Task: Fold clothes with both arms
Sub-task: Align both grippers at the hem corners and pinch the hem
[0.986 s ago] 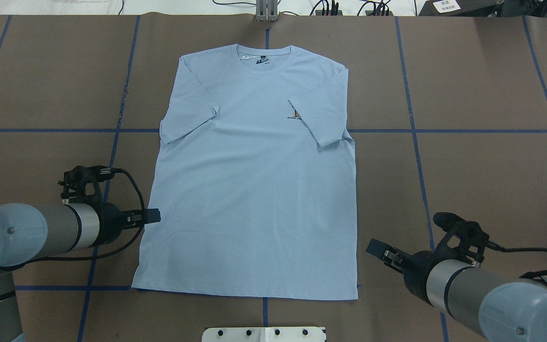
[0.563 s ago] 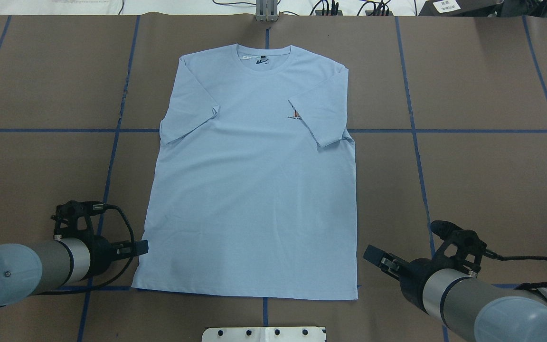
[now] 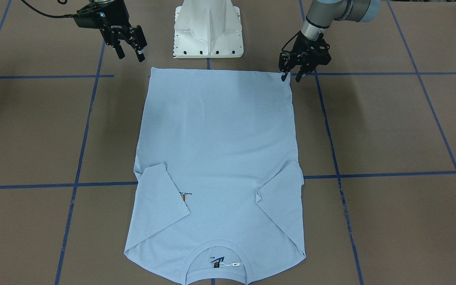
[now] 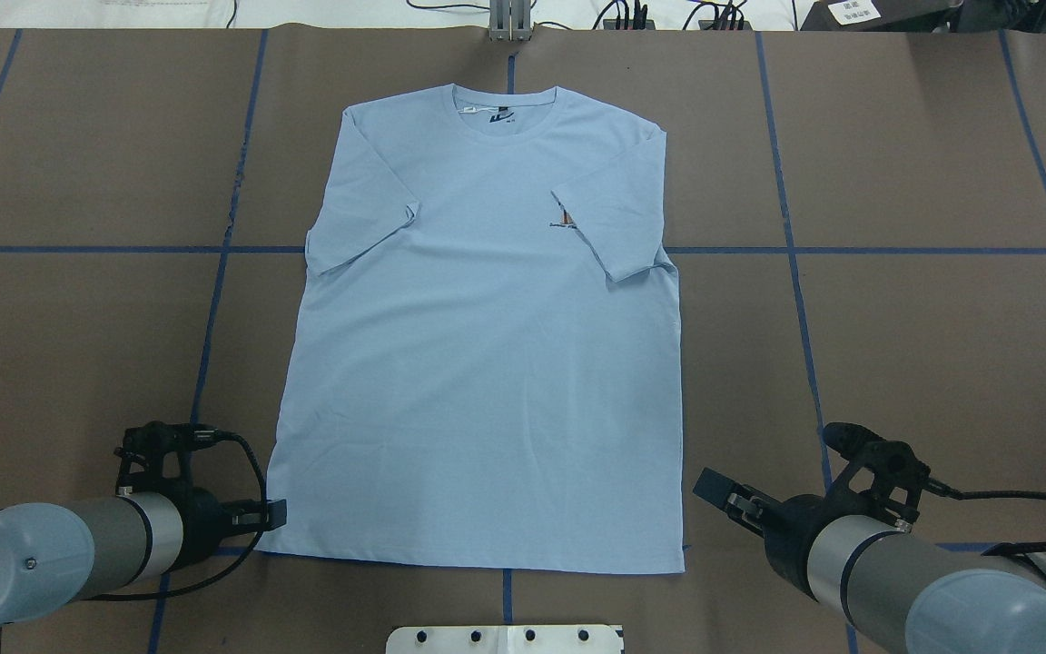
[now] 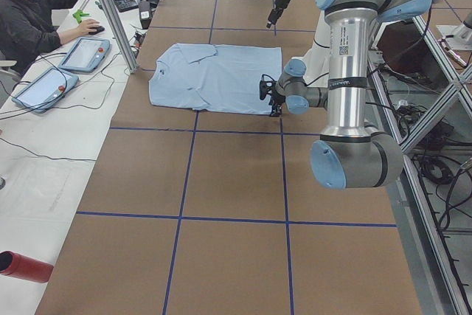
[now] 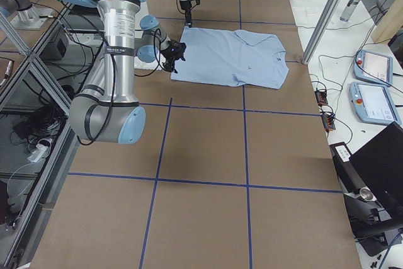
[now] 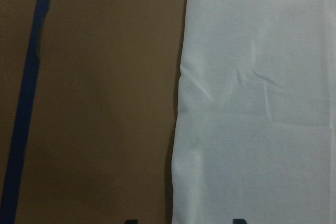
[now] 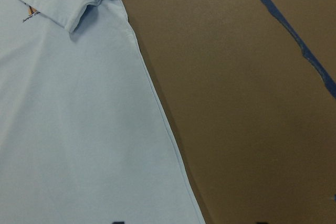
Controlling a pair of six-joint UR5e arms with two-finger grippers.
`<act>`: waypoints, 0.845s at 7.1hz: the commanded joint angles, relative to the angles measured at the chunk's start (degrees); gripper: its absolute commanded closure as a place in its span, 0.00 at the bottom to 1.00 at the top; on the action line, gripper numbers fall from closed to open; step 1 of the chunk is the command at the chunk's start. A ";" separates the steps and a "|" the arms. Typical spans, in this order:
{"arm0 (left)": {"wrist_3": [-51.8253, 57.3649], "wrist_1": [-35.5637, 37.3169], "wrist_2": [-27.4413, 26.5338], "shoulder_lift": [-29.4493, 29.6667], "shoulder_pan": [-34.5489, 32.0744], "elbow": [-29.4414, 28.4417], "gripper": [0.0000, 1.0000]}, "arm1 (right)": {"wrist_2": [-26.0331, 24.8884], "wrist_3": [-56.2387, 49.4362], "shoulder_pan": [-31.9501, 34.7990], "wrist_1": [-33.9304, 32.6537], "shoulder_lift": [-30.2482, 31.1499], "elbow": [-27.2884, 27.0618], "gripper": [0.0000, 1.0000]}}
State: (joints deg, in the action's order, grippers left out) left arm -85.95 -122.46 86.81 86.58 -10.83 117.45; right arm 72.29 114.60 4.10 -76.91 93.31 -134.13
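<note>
The pale blue T-shirt (image 4: 487,363) lies flat on the brown table, collar (image 4: 505,113) far from me and both sleeves folded inward. The right sleeve partly covers the small print (image 4: 564,218). My left gripper (image 4: 276,514) is open and low at the shirt's near left hem corner; in the front view its fingers (image 3: 283,76) straddle the side edge. My right gripper (image 4: 709,486) is open just off the shirt's right edge near the hem. In the front view the right gripper (image 3: 131,49) hangs above the table, apart from the T-shirt (image 3: 216,138).
The white pedestal base (image 3: 208,31) stands just behind the hem. Blue tape lines (image 4: 795,272) grid the table. A person (image 5: 37,12) sits at a side desk with tablets, beyond the collar end. A red bottle (image 5: 26,267) lies on that desk.
My left gripper has travelled toward me along the shirt's left edge, from mid-body down to the hem corner. The right gripper has shifted only slightly. The shirt has not moved.
</note>
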 commanded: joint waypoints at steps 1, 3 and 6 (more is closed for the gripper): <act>-1.05 0.12 0.11 0.08 1.15 -0.12 0.42 | -0.13 0.01 -0.23 0.00 -0.06 0.01 0.13; -1.33 0.12 0.12 0.08 2.12 -0.12 0.42 | -0.48 0.18 -0.67 0.00 -0.06 0.01 0.13; -1.68 0.21 0.12 0.08 2.56 -0.20 0.49 | -0.66 0.45 -1.20 0.00 -0.06 0.10 0.13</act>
State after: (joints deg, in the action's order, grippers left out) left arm -87.52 -122.27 86.92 86.64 -8.37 117.30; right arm 71.68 115.01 3.04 -76.90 93.26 -134.05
